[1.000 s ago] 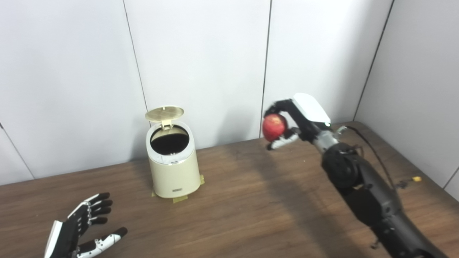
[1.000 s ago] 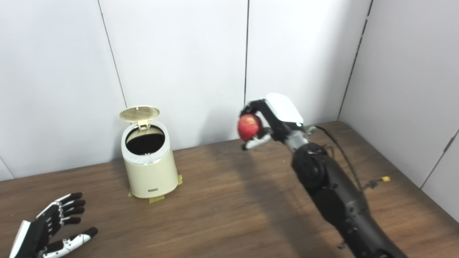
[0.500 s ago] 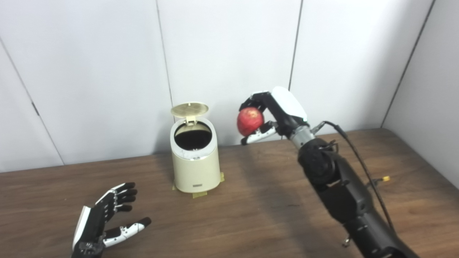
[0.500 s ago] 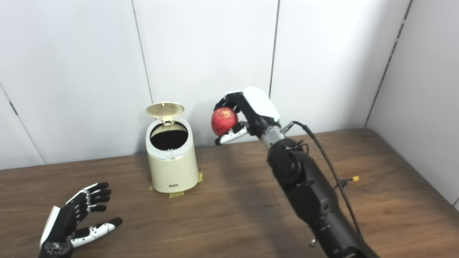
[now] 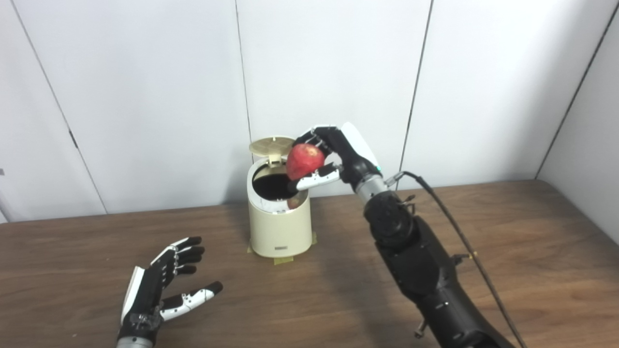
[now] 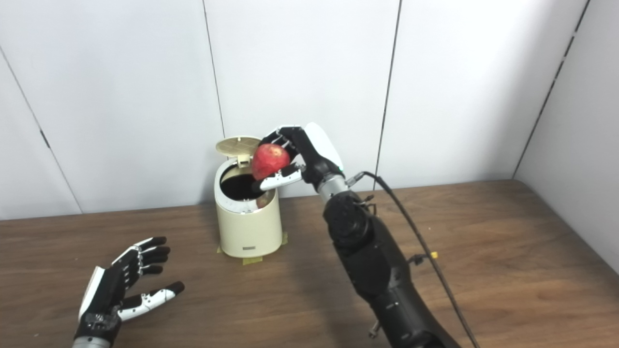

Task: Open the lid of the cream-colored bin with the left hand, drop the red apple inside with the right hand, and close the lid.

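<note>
The cream-colored bin point(image 5: 279, 227) stands on the wooden table near the back wall, its round lid point(image 5: 271, 144) tipped up and its dark mouth showing. My right hand point(image 5: 333, 157) is shut on the red apple point(image 5: 304, 161) and holds it just above the bin's right rim. The same shows in the right eye view, with the apple point(image 6: 269, 160) over the bin point(image 6: 249, 223). My left hand point(image 5: 162, 290) is open and empty, low over the table's front left, well apart from the bin.
Strips of tape point(image 5: 283, 260) hold the bin's base to the table point(image 5: 508, 251). A black cable point(image 5: 454, 222) runs along my right arm. White wall panels stand close behind the bin.
The camera has swung, shifting the whole picture. My right hand has carried the apple leftward from right of the bin to just above its open mouth. The left hand stays open.
</note>
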Controlling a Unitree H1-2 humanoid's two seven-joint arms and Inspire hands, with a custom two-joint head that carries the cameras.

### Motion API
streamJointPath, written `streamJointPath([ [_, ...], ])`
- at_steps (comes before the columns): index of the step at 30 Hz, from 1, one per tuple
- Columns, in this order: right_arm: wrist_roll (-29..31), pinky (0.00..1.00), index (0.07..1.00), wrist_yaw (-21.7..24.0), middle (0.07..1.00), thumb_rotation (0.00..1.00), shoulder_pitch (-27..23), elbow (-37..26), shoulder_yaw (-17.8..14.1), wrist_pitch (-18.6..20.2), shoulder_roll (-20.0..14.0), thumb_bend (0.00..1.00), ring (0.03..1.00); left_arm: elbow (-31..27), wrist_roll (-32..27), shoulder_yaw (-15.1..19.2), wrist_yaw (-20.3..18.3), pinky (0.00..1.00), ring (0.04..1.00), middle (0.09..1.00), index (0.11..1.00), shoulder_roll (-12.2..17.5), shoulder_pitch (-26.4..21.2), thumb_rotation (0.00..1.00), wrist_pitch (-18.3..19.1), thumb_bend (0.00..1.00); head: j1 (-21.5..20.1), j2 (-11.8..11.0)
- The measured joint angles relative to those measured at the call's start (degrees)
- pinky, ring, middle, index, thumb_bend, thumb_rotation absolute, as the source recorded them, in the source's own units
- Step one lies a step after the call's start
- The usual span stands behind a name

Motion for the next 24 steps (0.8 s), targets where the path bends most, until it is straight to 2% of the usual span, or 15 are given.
streamJointPath([
  [3, -0.2, 0.41, 0.516, -1.0, 0.443, 0.0, -0.8, 2.8, 0.5, 0.0, 0.3, 0.52, 0.424, 0.0, 0.0, -0.1, 0.1, 0.71, 0.75, 0.751, 0.803, -0.1, 0.0, 0.08, 0.0, 0.78, 0.2, 0.1],
  [9, -1.2, 0.45, 0.528, -2.7, 0.441, 0.0, -1.7, 5.1, 1.5, 0.0, 0.6, 0.52, 0.443, 0.0, 0.5, -0.5, 0.2, 0.71, 0.742, 0.745, 0.803, -0.1, -0.1, 0.07, 0.0, 0.77, 0.7, 0.3],
  [12, -0.6, 0.41, 0.525, -3.8, 0.438, 0.0, -2.1, 6.2, 1.2, -0.1, 1.3, 0.52, 0.425, -0.1, 0.9, -0.6, 0.3, 0.7, 0.743, 0.742, 0.803, -0.1, -0.1, 0.07, 0.0, 0.78, 0.9, 0.4],
  [15, 0.4, 0.42, 0.523, -4.3, 0.439, 0.0, -3.0, 7.6, 1.2, -0.1, 1.8, 0.52, 0.427, -0.7, 1.1, -0.6, 0.3, 0.7, 0.747, 0.743, 0.805, -0.5, 0.1, 0.07, 0.0, 0.77, 1.1, 0.4],
  [16, 0.6, 0.46, 0.525, -4.3, 0.445, 0.0, -3.3, 8.1, 1.2, -0.1, 1.8, 0.52, 0.459, -1.0, 1.1, -0.7, 0.4, 0.7, 0.747, 0.744, 0.805, -0.6, 0.3, 0.07, 0.0, 0.78, 1.1, 0.4],
  [17, 0.8, 0.55, 0.527, -4.4, 0.457, 0.0, -3.5, 8.5, 1.4, -0.5, 1.8, 0.52, 0.526, -1.2, 1.1, -0.7, 0.4, 0.7, 0.747, 0.745, 0.805, -0.8, 0.3, 0.07, 0.0, 0.78, 1.2, 0.5],
  [19, 0.8, 0.61, 0.527, -4.5, 0.469, 0.0, -3.8, 9.5, 1.9, -2.1, 1.6, 0.53, 0.586, -1.5, 1.1, -0.8, 0.3, 0.7, 0.747, 0.746, 0.804, -1.3, 0.5, 0.07, 0.4, 0.78, 1.3, 0.6],
  [20, 0.7, 0.67, 0.617, -4.6, 0.567, 0.03, -3.8, 9.9, 2.3, -2.8, 1.5, 0.7, 0.646, -1.5, 1.1, -0.8, 0.3, 0.7, 0.745, 0.744, 0.802, -1.4, 0.6, 0.07, 0.6, 0.78, 1.3, 0.6],
  [21, 0.6, 0.72, 0.684, -4.6, 0.648, 0.05, -3.8, 10.3, 2.7, -3.5, 1.3, 0.81, 0.702, -1.6, 1.1, -0.8, 0.3, 0.7, 0.743, 0.743, 0.8, -1.4, 0.6, 0.07, 0.8, 0.78, 1.3, 0.6],
  [22, 0.4, 0.73, 0.707, -4.6, 0.675, 0.06, -3.8, 10.5, 3.1, -4.0, 1.2, 0.85, 0.72, -1.6, 1.1, -0.8, 0.3, 0.7, 0.742, 0.743, 0.799, -1.4, 0.6, 0.06, 0.9, 0.78, 1.3, 0.6],
  [24, 0.1, 0.69, 0.731, -4.6, 0.722, 0.07, -3.8, 10.5, 3.7, -4.3, 0.9, 0.89, 0.736, -1.7, 1.1, -0.8, 0.3, 0.7, 0.745, 0.744, 0.802, -1.4, 0.6, 0.07, 1.2, 0.79, 1.3, 0.6],
])
